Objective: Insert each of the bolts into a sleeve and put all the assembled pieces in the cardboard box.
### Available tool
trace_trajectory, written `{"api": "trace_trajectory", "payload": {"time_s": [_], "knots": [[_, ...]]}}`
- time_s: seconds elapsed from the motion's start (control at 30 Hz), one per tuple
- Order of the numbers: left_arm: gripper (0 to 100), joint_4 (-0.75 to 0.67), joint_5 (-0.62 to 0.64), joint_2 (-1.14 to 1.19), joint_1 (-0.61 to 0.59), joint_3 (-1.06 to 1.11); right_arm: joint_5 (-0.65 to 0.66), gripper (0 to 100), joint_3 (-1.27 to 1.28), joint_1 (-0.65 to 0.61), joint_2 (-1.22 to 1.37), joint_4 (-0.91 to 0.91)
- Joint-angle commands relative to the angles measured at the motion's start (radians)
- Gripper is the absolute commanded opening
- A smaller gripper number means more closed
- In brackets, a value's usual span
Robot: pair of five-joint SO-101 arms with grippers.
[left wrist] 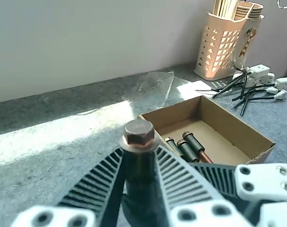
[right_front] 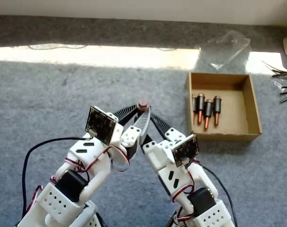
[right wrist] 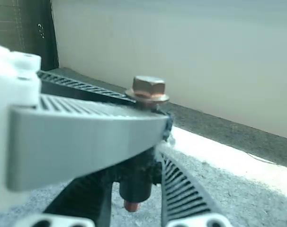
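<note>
Both arms lean inward, their jaws pinching one upright sleeved bolt (right_front: 142, 105) near the cardboard box (right_front: 219, 137).

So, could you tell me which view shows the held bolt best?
The right wrist view: the bolt shows side-on, head above the sleeve, tip poking out below. The left wrist view shows head and sleeve; the high view, its head.

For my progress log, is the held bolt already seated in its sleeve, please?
Seated: the bolt has its head on the sleeve, copper tip showing below.
</note>
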Motion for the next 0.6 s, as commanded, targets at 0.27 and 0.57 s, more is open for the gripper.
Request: {"api": "trace_trajectory", "payload": {"time_s": [0.27, 0.57], "knots": [[20, -0.021, -0.003, -0.022, 0.002, -0.01, -0.005, 0.4, 0.148, -0.001, -0.002, -0.033], [20, -0.028, -0.003, -0.013, -0.084, -0.01, -0.003, 0.4, 0.148, -0.001, -0.012, -0.001]]}}
